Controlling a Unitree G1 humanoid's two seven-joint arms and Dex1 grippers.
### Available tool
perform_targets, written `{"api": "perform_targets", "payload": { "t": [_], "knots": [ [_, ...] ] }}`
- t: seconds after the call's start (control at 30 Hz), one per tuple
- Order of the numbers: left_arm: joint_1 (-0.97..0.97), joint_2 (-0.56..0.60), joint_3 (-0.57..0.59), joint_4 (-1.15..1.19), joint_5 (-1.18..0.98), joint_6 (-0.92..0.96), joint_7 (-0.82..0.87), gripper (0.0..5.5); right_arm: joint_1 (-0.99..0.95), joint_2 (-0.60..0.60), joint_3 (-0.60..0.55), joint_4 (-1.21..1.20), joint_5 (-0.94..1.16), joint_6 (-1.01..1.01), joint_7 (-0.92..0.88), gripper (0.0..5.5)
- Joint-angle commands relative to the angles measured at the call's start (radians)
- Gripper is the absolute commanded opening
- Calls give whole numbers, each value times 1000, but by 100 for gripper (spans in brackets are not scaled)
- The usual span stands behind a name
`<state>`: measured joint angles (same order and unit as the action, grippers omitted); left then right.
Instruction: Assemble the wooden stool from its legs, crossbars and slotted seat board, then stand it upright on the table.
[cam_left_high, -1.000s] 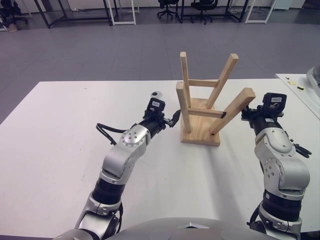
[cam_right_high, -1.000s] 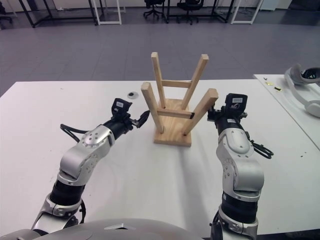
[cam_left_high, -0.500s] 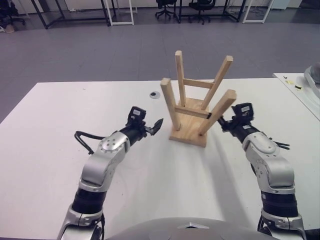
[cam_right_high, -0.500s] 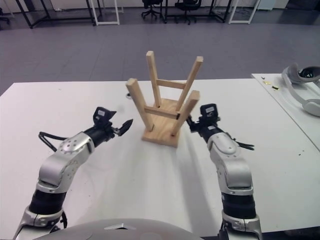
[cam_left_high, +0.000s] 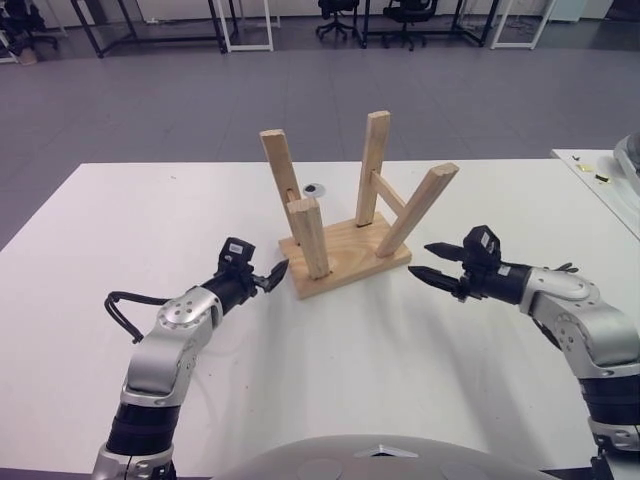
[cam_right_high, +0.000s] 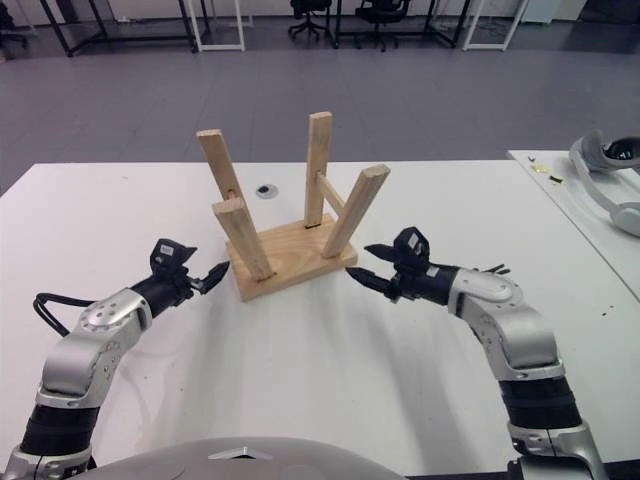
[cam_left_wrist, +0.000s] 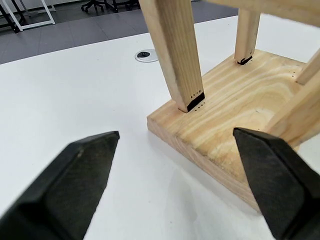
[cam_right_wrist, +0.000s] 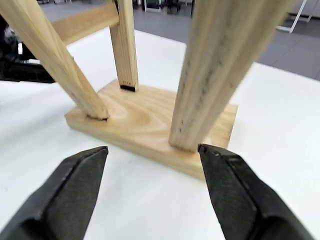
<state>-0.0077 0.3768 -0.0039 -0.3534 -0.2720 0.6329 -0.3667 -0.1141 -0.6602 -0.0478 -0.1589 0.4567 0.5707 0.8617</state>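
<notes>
Left jaws spread empty, seemingly just short of a corner of the seat board (cam_left_high: 350, 262); right jaws gape empty beside its other end. The stool (cam_left_high: 310, 238) sits upside down, legs (cam_left_high: 374, 160) up, mid-frame on the white desk (cam_left_high: 90, 230).

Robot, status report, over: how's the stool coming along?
Left gripper, right gripper open, flanking stool. Stool legs-up, seat on table. Round port behind, not blocking.

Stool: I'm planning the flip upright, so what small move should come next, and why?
Probably bring the left gripper and right gripper inward onto the stool: it rests upside down, seat board on the table, legs up, and both sets of fingers are open beside it.
</notes>
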Motion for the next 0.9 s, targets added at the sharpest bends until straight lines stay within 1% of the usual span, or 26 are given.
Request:
{"api": "perform_targets", "payload": {
  "t": [0.03, 0.1, 0.17, 0.23, 0.3, 0.4, 0.47, 0.53, 0.6, 0.63, 0.73, 0.8, 0.9],
  "knots": [
    [-15, -2, 3, 12, 7, -8, 1, 422, -195, 67, -42, 214, -107, -108, -178, 338],
    [-18, -2, -3, 15, 9, -12, -3, 422, -294, 127, -56, 309, -141, -154, -275, 338],
    [-20, 1, -7, 17, 11, -16, -7, 422, -374, 171, -41, 388, -172, -207, -314, 338],
    [-25, 2, -10, 18, 13, -16, -13, 422, -427, 211, -16, 418, -179, -240, -304, 338],
    [-23, 6, -10, 19, 14, -19, -20, 422, -429, 227, 22, 373, -146, -222, -217, 338],
    [-13, 30, 3, 35, 6, -31, -55, 422, -357, 157, 43, 234, -73, -136, -64, 338],
    [-10, 59, 14, 68, -8, -45, -105, 422, -303, 111, 21, 146, -20, -75, -6, 338],
    [6, 95, 36, 98, -24, -68, -165, 422, -262, 81, 0, 95, 10, -35, 14, 338],
    [29, 155, 62, 144, -43, -120, -269, 422, -234, 67, -21, 106, 1, -24, -6, 338],
    [44, 199, 66, 183, -51, -162, -350, 422, -216, 57, -27, 116, -3, -23, -8, 338],
    [79, 310, 30, 249, -37, -270, -548, 422, -157, 30, -7, 112, 3, -17, 42, 338],
    [58, 320, -6, 254, -31, -321, -616, 422, -151, 26, 30, 124, -6, -20, 75, 338],
    [-33, 281, -47, 284, 1, -386, -617, 422, -180, 15, 82, 188, -45, -48, 121, 338]
  ]
}}
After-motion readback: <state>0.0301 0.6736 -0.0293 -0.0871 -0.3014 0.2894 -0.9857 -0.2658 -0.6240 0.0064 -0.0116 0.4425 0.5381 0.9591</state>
